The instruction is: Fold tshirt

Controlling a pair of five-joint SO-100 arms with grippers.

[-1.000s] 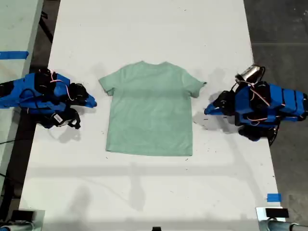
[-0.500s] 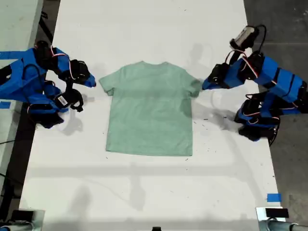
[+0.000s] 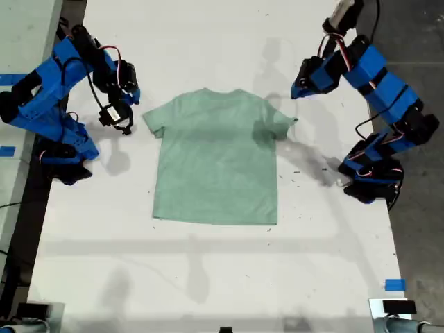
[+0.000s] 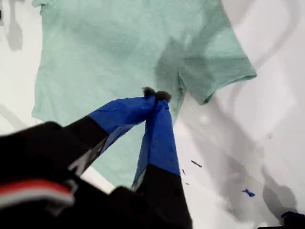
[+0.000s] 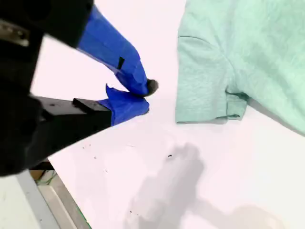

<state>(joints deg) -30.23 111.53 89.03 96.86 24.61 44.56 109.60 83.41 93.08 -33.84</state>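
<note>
The tshirt (image 3: 216, 156) lies flat and spread out on the white table (image 3: 208, 277), neck toward the top of the exterior view and both short sleeves out to the sides.

The first gripper (image 4: 155, 93) hangs in the air above the sleeve at the exterior view's right (image 3: 300, 88). Its blue jaws are closed, tips meeting, with nothing between them.

The second gripper (image 5: 143, 98) hovers over bare table just beside the sleeve at the exterior view's left (image 3: 132, 94). Its jaws are nearly together, only a narrow gap at the tips, and empty.

Neither of the 2 grippers touches the cloth.
</note>
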